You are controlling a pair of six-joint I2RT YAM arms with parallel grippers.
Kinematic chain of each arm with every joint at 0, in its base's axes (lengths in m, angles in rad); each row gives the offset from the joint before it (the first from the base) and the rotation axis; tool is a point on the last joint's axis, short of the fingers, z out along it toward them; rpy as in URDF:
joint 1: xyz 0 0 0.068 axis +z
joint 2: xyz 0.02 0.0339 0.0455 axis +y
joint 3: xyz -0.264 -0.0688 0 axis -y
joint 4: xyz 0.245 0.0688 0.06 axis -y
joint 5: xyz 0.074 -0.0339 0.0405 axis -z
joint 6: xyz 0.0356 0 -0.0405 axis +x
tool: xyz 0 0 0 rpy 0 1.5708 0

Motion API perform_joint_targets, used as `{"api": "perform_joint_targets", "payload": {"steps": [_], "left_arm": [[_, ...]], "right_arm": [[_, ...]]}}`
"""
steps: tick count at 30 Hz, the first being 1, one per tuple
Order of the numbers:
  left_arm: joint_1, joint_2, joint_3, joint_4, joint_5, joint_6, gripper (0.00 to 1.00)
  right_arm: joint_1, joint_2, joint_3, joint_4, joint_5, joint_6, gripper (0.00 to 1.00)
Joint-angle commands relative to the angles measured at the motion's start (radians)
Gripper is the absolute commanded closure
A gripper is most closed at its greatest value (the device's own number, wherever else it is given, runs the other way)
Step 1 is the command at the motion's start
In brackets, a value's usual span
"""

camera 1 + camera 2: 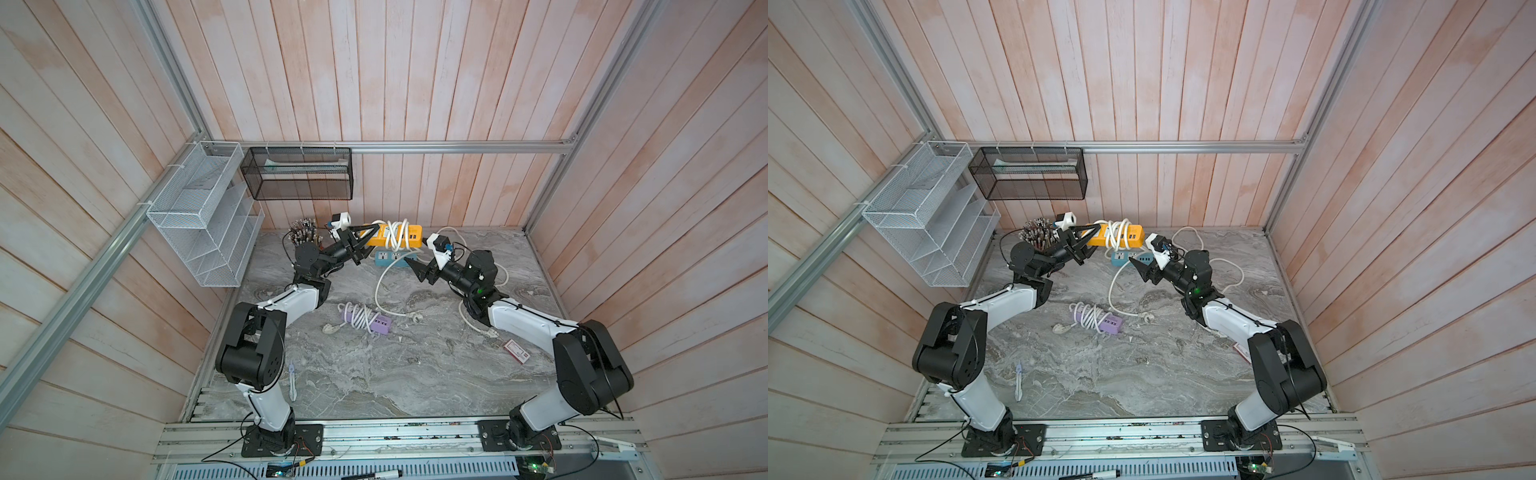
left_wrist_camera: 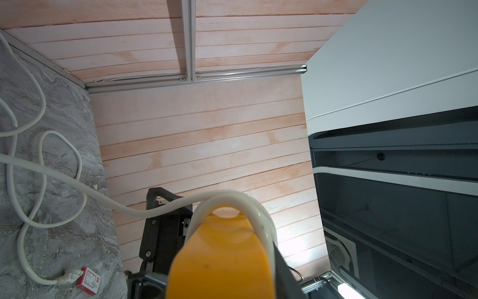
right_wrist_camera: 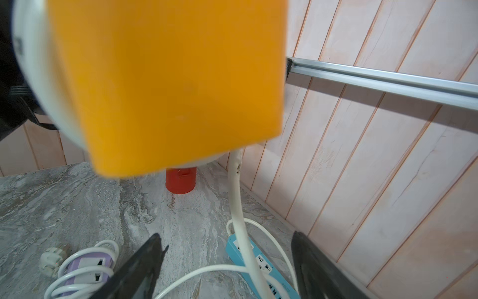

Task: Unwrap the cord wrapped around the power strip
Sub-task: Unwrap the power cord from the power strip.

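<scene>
Right wrist view: my right gripper (image 3: 226, 240) parted, empty, near dangling cord (image 3: 236, 196). Left gripper (image 1: 368, 233) clamps orange power strip (image 1: 415, 229) aloft; I judge, so coils can unwind freely.

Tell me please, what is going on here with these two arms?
The left gripper holds the orange power strip by one end, lifted off the table. Its white cord is still wound around the middle. The right gripper is open near the other end, holding nothing. A blue strip lies on the table below.
</scene>
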Motion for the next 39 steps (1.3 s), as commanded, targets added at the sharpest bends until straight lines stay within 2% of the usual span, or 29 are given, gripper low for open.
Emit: {"api": "perform_joint_targets", "payload": {"steps": [1,8,11,13,16,18,22,32,39], "left_arm": [[-0.001,-0.064,-0.008,0.048,-0.021,0.010,1.00],[-0.004,-0.079,-0.025,0.053,-0.025,0.003,1.00],[-0.011,-0.084,-0.029,0.058,-0.027,-0.003,1.00],[-0.015,-0.087,-0.034,0.061,-0.027,-0.006,1.00],[-0.018,-0.094,-0.045,0.057,-0.030,-0.004,1.00],[-0.018,-0.096,-0.051,0.061,-0.032,-0.006,1.00],[-0.018,-0.096,-0.053,0.066,-0.034,-0.008,1.00],[-0.018,-0.102,-0.066,0.061,-0.026,-0.007,1.00],[-0.021,-0.108,-0.163,0.076,-0.018,-0.003,1.00]], "right_arm": [[0.006,0.017,0.033,0.028,-0.012,0.000,0.25],[0.006,0.025,0.044,0.025,-0.001,0.013,0.45],[0.006,0.030,0.047,0.023,0.001,0.015,0.47],[0.006,0.030,0.049,0.024,0.005,0.015,0.51],[0.006,0.035,0.059,0.014,0.005,0.017,0.66],[0.006,0.038,0.069,0.000,0.004,0.020,0.80],[0.006,0.038,0.067,-0.010,0.005,0.027,0.99],[-0.002,-0.004,0.054,-0.039,0.023,0.054,1.00],[-0.051,-0.037,0.102,-0.112,0.029,0.055,1.00]]}}
